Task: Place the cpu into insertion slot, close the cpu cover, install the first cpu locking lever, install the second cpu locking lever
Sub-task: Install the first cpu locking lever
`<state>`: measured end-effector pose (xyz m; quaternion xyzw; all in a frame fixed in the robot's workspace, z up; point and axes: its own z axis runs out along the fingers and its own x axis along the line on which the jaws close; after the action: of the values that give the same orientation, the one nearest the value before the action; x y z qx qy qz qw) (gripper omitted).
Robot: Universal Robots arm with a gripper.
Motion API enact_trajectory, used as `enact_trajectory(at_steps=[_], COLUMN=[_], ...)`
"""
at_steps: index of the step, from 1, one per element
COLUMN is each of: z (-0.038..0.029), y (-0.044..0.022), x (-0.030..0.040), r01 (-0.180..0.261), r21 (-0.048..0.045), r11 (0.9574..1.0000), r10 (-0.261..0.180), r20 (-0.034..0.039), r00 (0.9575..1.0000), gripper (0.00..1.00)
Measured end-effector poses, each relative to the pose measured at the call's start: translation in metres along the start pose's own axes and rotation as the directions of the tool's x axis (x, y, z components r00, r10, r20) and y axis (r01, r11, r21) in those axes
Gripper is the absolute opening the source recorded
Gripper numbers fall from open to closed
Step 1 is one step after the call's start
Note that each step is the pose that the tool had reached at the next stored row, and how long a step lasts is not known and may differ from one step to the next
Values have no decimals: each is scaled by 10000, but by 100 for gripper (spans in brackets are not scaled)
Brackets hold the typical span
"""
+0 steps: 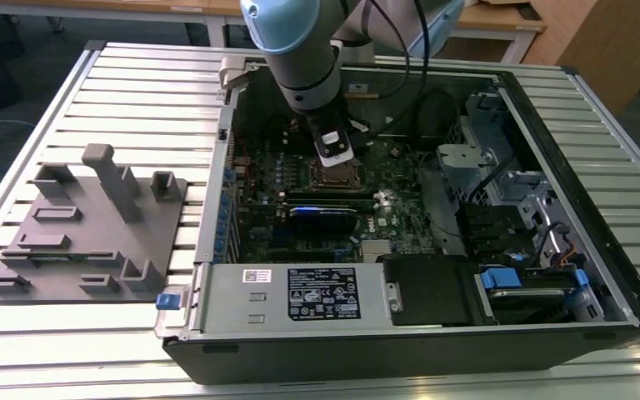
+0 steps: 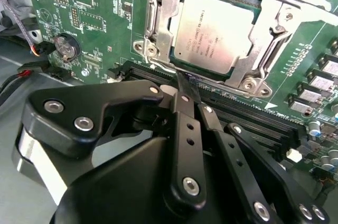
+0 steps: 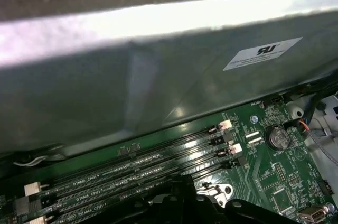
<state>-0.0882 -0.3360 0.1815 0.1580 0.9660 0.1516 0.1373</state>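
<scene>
Cpu, pale silvery square, sits seated in the insertion slot on the green motherboard, and the silvery cpu cover lies down around it, framing its top through the cut-out window. Just beside the slot's near edge, the gripper points its black fingers at the socket rim, the 2 tips pressed together with nothing between them. Long black memory slots run close beside the slot. Around the motherboard stands the open computer case, resting on a slatted table, with a grey fixture plate beyond the case wall.
</scene>
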Motion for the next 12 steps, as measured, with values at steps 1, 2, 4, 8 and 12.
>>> enact_trajectory(at_steps=[1, 2, 4, 8, 12], z=[1, 2, 2, 3, 2], y=[1, 2, 2, 3, 6], x=[-3, -4, -5, -7, -12], r01=[0, -2, -3, -3, -2], r21=[-1, 0, 1, 1, 3], r11=[10000, 10000, 10000, 10000, 10000], r10=[0, 2, 3, 3, 2], r20=[0, -1, -2, -4, -3], r00=[10000, 10000, 10000, 10000, 10000], gripper=[10, 10, 10, 10, 10])
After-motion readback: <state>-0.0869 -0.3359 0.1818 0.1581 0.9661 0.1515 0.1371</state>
